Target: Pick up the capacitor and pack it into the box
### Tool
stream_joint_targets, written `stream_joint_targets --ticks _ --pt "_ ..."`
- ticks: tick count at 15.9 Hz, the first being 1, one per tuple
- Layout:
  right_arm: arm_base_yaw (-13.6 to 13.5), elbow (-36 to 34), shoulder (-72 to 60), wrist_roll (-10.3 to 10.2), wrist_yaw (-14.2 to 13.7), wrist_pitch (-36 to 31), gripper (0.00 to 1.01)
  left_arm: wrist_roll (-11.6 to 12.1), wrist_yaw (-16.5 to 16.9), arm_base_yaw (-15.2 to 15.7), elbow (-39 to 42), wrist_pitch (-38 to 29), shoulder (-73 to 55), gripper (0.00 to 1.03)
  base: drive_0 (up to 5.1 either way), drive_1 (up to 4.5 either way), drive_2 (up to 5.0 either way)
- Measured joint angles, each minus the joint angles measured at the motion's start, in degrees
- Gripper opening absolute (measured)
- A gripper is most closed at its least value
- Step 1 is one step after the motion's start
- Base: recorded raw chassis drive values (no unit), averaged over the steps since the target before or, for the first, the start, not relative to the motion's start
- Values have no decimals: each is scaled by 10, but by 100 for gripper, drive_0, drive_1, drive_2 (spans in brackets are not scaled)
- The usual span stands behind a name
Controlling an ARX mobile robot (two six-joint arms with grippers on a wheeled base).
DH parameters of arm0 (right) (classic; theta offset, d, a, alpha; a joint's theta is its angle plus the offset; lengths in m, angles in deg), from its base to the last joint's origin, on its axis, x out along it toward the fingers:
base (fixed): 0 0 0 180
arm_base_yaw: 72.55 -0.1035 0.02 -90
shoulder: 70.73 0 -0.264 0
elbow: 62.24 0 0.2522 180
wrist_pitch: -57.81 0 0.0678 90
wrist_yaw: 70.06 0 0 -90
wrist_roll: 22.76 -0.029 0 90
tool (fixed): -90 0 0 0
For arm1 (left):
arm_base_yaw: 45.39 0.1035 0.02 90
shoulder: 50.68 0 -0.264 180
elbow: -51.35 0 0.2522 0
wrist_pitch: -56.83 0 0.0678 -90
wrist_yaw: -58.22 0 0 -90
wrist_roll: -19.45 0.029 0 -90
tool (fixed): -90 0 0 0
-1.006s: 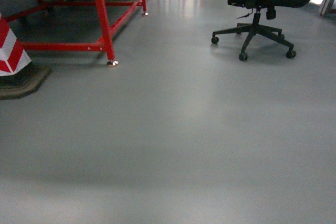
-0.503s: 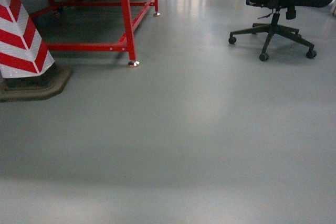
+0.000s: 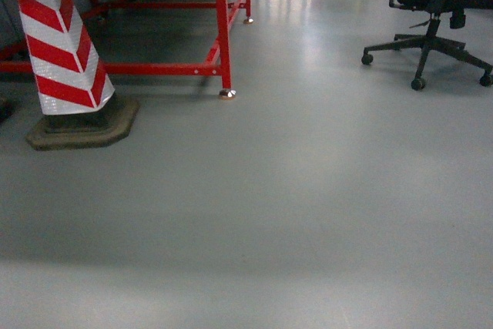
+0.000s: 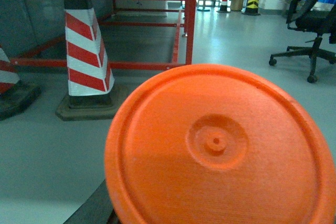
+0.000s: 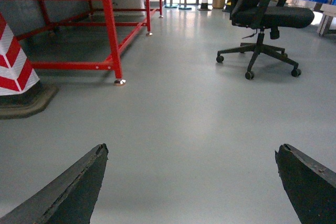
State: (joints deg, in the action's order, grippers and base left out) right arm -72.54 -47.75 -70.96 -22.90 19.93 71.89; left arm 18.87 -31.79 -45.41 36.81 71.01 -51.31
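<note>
Grey floor [image 3: 293, 213] everywhere, red frame [image 3: 223, 28] and striped cone [image 3: 65, 59] left, office chair [image 3: 435, 21] right. An orange disc [image 4: 220, 148] blocks the left wrist view, its gripper state perhaps unknowable. Right gripper [image 5: 191, 182] spread wide, empty. No box visible; the orange disc is most likely the capacitor.

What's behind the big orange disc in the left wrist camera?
Behind the round orange plastic disc show grey floor, a red-and-white striped cone, a red metal frame and a black office chair. The disc hides the floor below and the left jaws.
</note>
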Motion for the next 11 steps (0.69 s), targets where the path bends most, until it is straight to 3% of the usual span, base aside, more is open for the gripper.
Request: stream_joint_targets --ticks 11 --pt "0 0 0 0 0 -1 98 0 -1 0 0 -1 0 44 -505 236 236"
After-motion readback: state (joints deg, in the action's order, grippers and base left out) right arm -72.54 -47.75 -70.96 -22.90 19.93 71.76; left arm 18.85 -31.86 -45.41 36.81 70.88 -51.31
